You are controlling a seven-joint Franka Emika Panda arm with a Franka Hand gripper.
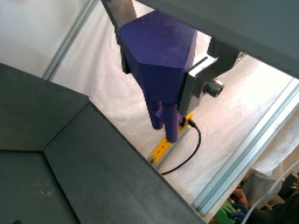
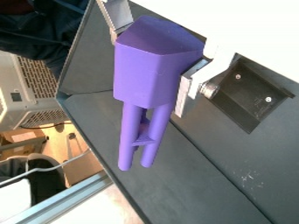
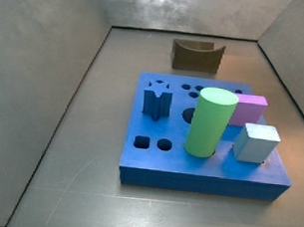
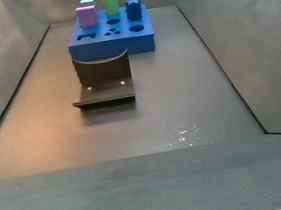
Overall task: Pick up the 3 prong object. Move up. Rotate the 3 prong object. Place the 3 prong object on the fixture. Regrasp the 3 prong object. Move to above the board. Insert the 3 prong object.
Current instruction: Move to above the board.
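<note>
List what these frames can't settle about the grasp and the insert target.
- Gripper position over the floor: out of frame in both side views.
- 3 prong object's target hole in the board: holes too small in a side view, partly hidden by the green cylinder.
- Fixture: notch detail is blurred.
</note>
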